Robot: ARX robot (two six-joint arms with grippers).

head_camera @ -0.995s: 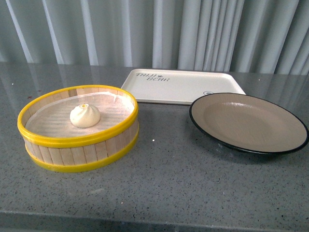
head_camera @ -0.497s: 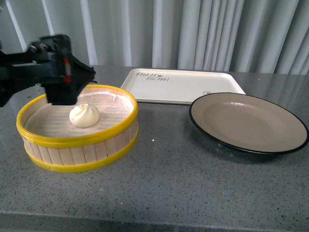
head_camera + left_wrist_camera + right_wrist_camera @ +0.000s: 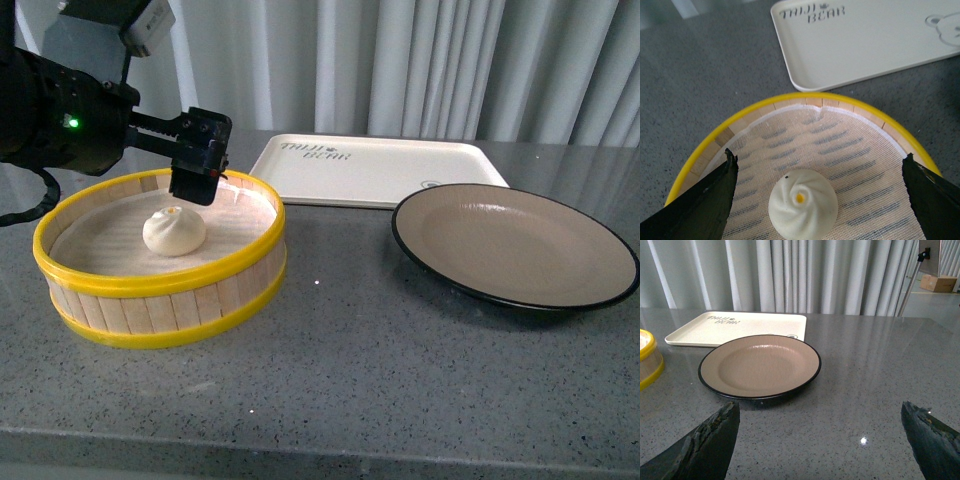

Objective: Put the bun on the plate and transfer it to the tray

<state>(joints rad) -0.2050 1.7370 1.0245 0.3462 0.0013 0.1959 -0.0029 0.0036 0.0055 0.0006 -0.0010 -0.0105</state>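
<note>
The white pleated bun (image 3: 174,231) (image 3: 801,203) lies on cloth inside a yellow-rimmed wooden steamer basket (image 3: 160,300) (image 3: 715,145) at the left. My left gripper (image 3: 196,170) (image 3: 820,172) hangs open just above it, one finger on each side of the bun with a wide gap. The beige plate (image 3: 515,250) (image 3: 760,365) with a black rim sits empty at the right. Behind it lies the cream tray (image 3: 375,170) (image 3: 875,45) (image 3: 735,326) with dark lettering. My right gripper (image 3: 820,415) is open over bare counter, near the plate; it is out of the front view.
Everything stands on a grey speckled counter (image 3: 340,380). A pale curtain (image 3: 400,60) hangs behind the table. The counter's front edge runs along the bottom of the front view.
My left arm has come in from the left and now reaches further over the steamer basket, its open gripper above the bun. The bun, plate and tray have not moved.
</note>
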